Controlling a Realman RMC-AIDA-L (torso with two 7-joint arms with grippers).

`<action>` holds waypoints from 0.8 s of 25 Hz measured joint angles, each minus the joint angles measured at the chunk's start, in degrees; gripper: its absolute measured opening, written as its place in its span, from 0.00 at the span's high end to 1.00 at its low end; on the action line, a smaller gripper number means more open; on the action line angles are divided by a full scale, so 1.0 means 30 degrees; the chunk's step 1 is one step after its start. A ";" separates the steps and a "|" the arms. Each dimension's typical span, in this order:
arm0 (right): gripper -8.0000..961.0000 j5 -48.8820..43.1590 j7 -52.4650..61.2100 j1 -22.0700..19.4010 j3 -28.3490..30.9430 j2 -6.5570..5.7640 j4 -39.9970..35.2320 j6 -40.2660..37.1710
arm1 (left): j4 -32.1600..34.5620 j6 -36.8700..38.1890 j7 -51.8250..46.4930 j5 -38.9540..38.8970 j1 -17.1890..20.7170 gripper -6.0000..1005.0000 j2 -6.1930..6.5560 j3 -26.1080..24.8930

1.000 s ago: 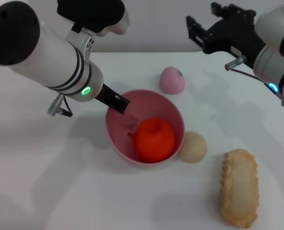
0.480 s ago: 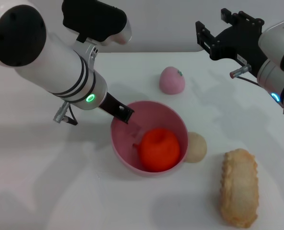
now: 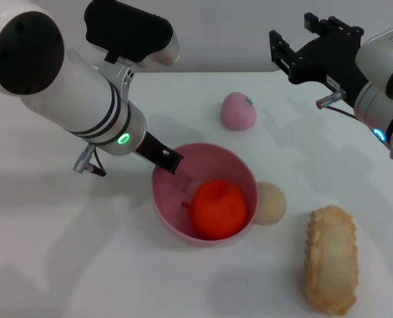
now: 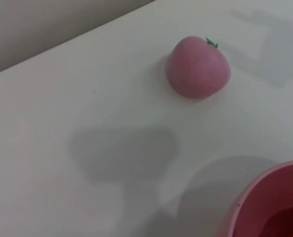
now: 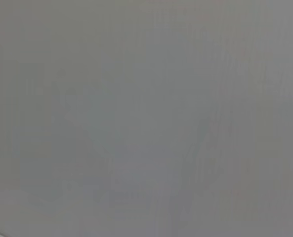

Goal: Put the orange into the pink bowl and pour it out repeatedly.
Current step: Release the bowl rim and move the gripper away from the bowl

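The left gripper [image 3: 171,159] pinches the near-side rim of the bowl [image 3: 166,205], with the orange [image 3: 217,210] inside just beyond its fingertips; the right gripper [image 3: 295,50], partly open, hangs well apart.

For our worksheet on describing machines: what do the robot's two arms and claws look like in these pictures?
Both arms are thick white cylinders with black end caps. The left arm has dark bands, a green ring light, a small silver connector with a thin cable, and a black left claw. The right arm shows a blue light, a thin cable and a boxy black right claw.
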 joint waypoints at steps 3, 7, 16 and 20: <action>0.39 0.0039 0.0024 0.0009 0.0011 0.0000 0.0027 -0.0005 | -0.0309 0.0139 0.0123 -0.0040 -0.0013 0.88 -0.0005 -0.0014; 0.39 0.0038 0.0029 0.0007 0.0000 0.0001 0.0054 -0.0013 | -0.0346 0.0229 0.0140 -0.0162 -0.0028 0.87 -0.0005 0.0016; 0.39 0.0070 0.0058 0.0023 -0.0001 0.0000 0.0119 -0.0013 | -0.0270 0.1298 0.0189 -0.0307 0.0145 0.85 0.0021 0.0090; 0.39 0.0081 0.0060 0.0044 0.0083 0.0000 0.0241 -0.0026 | -0.0260 0.2608 0.0345 0.0083 0.0138 0.77 0.0102 -0.0074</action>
